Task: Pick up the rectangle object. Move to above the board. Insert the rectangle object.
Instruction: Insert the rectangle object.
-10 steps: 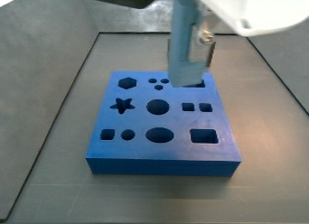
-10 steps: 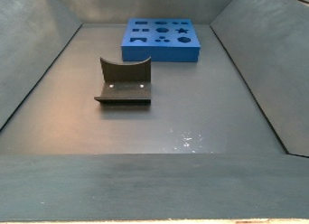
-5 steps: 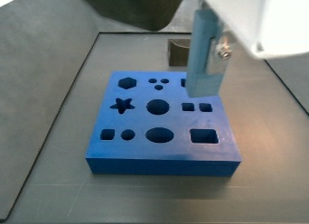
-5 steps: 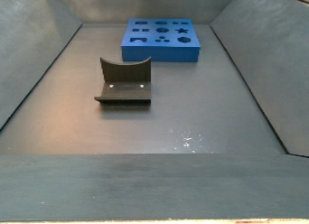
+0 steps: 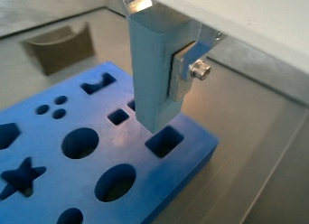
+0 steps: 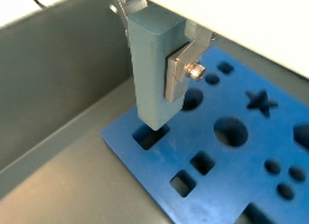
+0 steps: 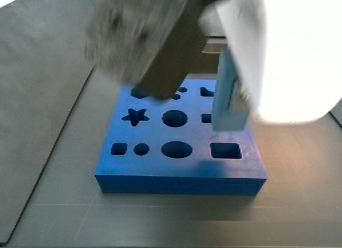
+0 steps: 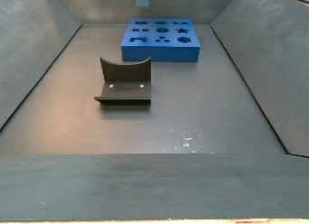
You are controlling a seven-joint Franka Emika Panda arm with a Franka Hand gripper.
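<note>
The rectangle object point(image 5: 148, 47) is a tall pale blue block, held upright in my gripper point(image 5: 160, 81). In both wrist views a silver finger point(image 5: 182, 72) with a bolt presses its side, and the other finger is hidden behind it. The block point(image 6: 151, 56) hangs with its lower end just above a rectangular hole point(image 6: 147, 139) near a corner of the board point(image 6: 236, 169). In a side view the block point(image 7: 230, 97) stands over the right side of the bright blue board point(image 7: 181, 164), above the rectangular hole point(image 7: 227, 149). The board point(image 8: 163, 38) lies at the far end of the bin.
The dark fixture point(image 8: 123, 81) stands on the grey floor in the middle of the bin and also shows in a wrist view point(image 5: 60, 47). Sloped grey walls point(image 8: 31, 65) ring the floor. My blurred arm point(image 7: 160, 42) covers the back of the board.
The gripper has carried the block from the board's back right part forward along the right side, to above the rectangular hole. The arm now hides more of the board.
</note>
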